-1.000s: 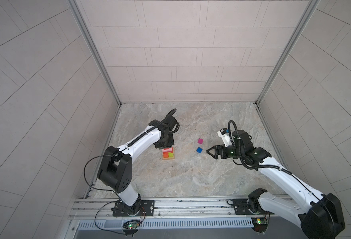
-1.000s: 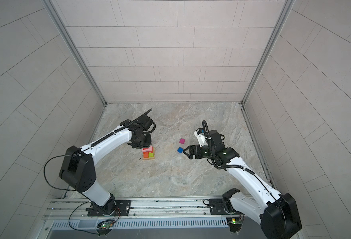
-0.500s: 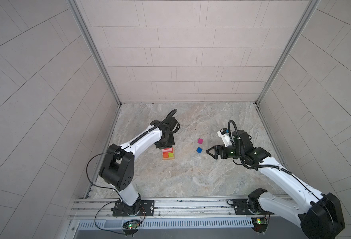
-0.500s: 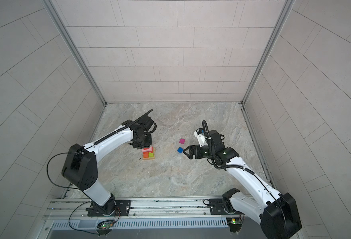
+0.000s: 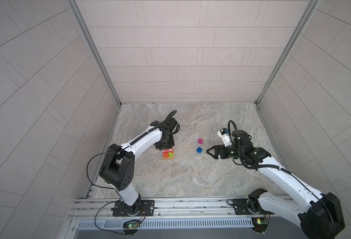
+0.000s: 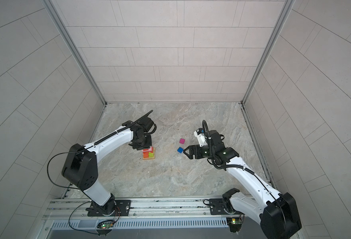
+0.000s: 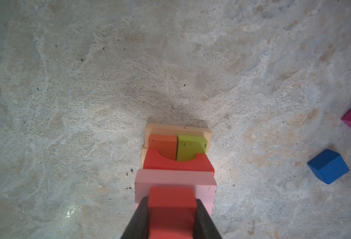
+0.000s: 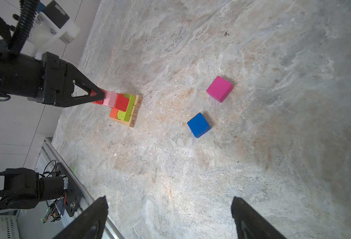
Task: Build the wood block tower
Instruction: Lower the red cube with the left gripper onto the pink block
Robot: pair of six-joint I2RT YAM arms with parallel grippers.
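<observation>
Left wrist view puts the left hand point(image 7: 171, 203) right up close: its two dark fingers point(image 7: 140, 219) are clamped on a small red wooden cube point(image 7: 171, 221), one on each side. That cube is at the top of the tower point(image 7: 176, 166), over the middle of a pale pink wooden oblong point(image 7: 205, 186). I cannot tell whether it rests on the pink piece or is held just above it. Under the pink piece stands a red wooden arch point(image 7: 203, 164). Through its curved cut-out show an orange wooden oblong point(image 7: 162, 142) and a lime green wooden oblong point(image 7: 191, 145), lying side by side and touching. Lowest are the plain tan wooden bars point(image 7: 176, 129), flat on the marbled stone surface point(image 7: 87, 82). In the right wrist view three of them show, with numbers printed on their ends.

Off to the side, well apart from the stack, a blue wooden cube point(image 5: 199, 150) and a magenta wooden cube point(image 5: 200, 141) lie loose on the surface, near each other but not touching. The right hand point(image 8: 169, 201) hovers near the blue cube in both top views. Its fingers are spread wide with nothing between them, tips pointing toward that cube.
</observation>
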